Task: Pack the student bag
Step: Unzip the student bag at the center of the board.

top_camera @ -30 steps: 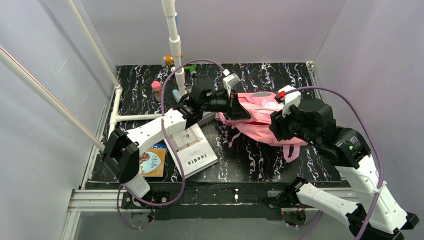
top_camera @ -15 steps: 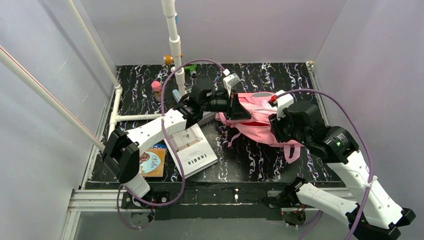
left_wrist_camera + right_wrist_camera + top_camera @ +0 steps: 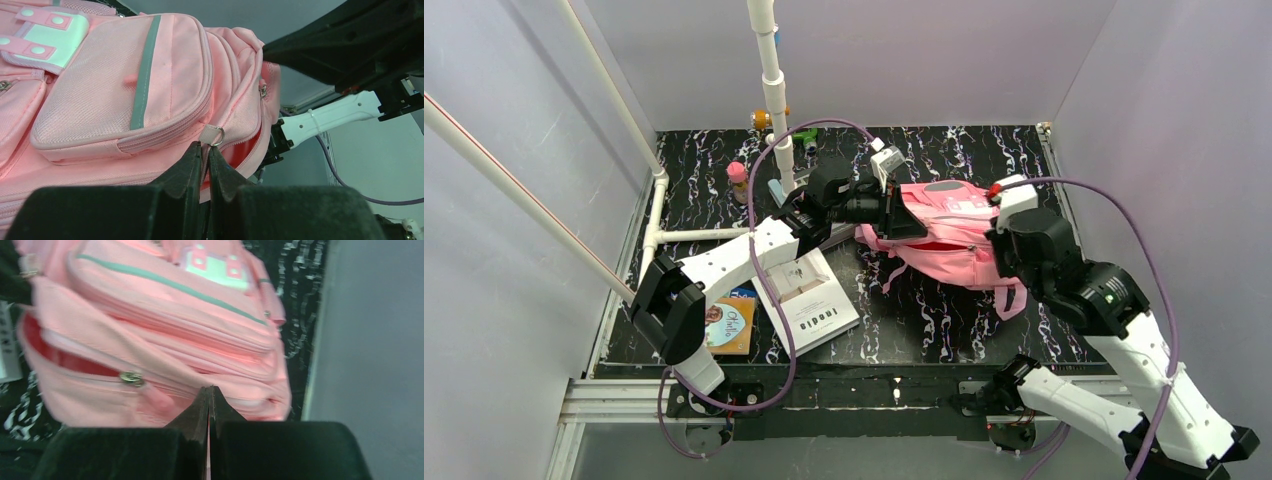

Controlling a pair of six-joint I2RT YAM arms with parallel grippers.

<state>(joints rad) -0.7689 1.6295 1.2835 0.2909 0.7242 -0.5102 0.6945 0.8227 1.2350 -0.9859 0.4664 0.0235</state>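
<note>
The pink student bag (image 3: 944,240) lies on the black marbled table (image 3: 924,320), its white patch (image 3: 969,207) facing up. My left gripper (image 3: 894,215) is at the bag's left end. In the left wrist view it (image 3: 205,148) is shut on a fold of the student bag (image 3: 120,85) just below a metal zip ring (image 3: 216,135), beside a zip gap that shows red lining. My right gripper (image 3: 1002,240) is at the bag's right side. Its tips (image 3: 209,388) are shut just over the student bag (image 3: 165,325), right of a zip pull (image 3: 131,378).
A white booklet (image 3: 809,300) and a colourful book (image 3: 729,325) lie at the front left. A pink bottle (image 3: 738,178), an orange toy (image 3: 762,118) and a green item (image 3: 804,135) stand at the back near the white pipe frame (image 3: 774,90). Walls enclose the table.
My right gripper has closed from half open to shut and moved right and back; the bag's right side and strap shifted slightly right. The left arm has kept still.
</note>
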